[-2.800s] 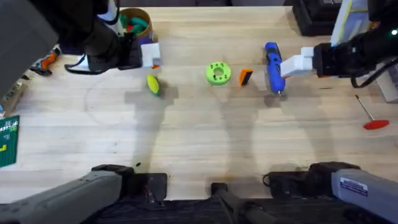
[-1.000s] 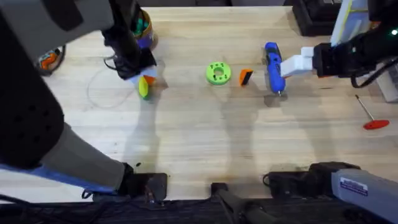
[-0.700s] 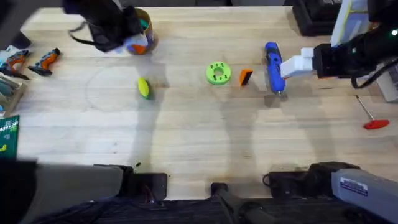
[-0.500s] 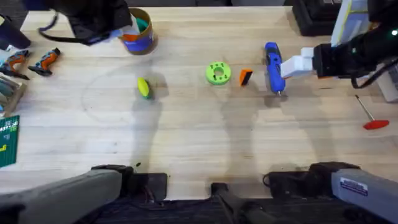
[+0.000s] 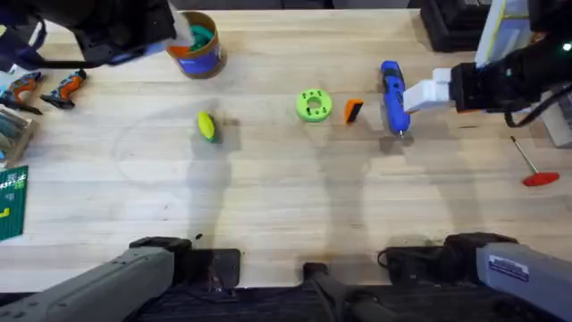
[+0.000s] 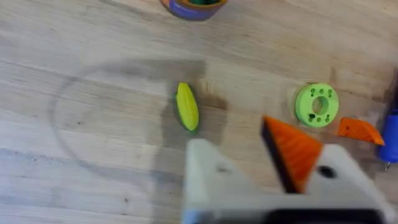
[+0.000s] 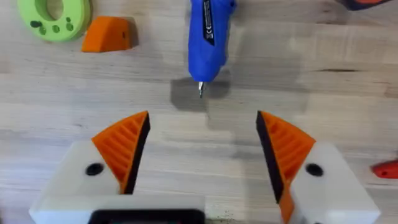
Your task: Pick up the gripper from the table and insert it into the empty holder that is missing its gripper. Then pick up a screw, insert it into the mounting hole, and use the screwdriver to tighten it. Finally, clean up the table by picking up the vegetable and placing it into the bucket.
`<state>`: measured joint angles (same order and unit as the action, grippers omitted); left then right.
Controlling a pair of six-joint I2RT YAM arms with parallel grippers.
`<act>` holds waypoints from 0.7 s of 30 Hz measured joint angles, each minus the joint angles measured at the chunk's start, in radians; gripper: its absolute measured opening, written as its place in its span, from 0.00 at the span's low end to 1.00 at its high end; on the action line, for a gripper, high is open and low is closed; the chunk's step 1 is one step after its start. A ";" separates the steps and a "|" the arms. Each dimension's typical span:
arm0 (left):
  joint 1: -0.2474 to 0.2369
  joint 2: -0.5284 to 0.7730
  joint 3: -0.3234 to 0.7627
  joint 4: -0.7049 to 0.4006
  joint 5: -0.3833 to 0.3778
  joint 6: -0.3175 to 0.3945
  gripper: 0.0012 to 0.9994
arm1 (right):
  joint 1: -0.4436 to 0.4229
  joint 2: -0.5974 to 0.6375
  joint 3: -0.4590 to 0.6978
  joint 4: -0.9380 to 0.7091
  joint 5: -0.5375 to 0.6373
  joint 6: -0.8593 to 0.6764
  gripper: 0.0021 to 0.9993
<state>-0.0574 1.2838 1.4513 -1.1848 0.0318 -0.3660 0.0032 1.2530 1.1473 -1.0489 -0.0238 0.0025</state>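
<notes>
1. The small orange plastic wedge fingertip (image 5: pixel 353 110) lies loose on the wooden table (image 5: pixel 295 197), between the flat lime-green round disc with holes (image 5: pixel 313 105) and the bright blue pen-shaped screwdriver (image 5: pixel 392 95); it touches neither.
2. The bare white triangular finger mount (image 6: pixel 214 186) is on the left gripper (image 6: pixel 267 171), opposite a finger that carries an orange ribbed tip; the two fingers stand apart with nothing between them.
3. The right gripper (image 7: pixel 202 155) has both orange pads spread wide; it is empty, just beside the screwdriver's metal bit.
4. The small yellow-green oblong toy vegetable (image 5: pixel 206 125) rests on the table, well apart from the round tub with tan rim and dark blue band (image 5: pixel 197 45) at the far edge.
</notes>
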 joint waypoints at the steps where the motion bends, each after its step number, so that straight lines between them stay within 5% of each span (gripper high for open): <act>1: 0.000 0.000 0.000 0.001 0.000 0.000 0.35 | 0.000 0.000 0.000 0.000 0.000 0.000 0.99; 5: 0.000 0.000 0.000 0.001 0.001 -0.002 0.94 | 0.000 0.000 0.000 0.000 0.000 0.000 0.99; 21: 0.000 0.000 0.000 -0.186 -0.030 0.002 0.99 | 0.000 0.000 0.000 0.000 0.000 0.000 0.99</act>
<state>-0.0574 1.2839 1.4513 -1.3706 0.0016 -0.3635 0.0032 1.2530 1.1473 -1.0489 -0.0238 0.0026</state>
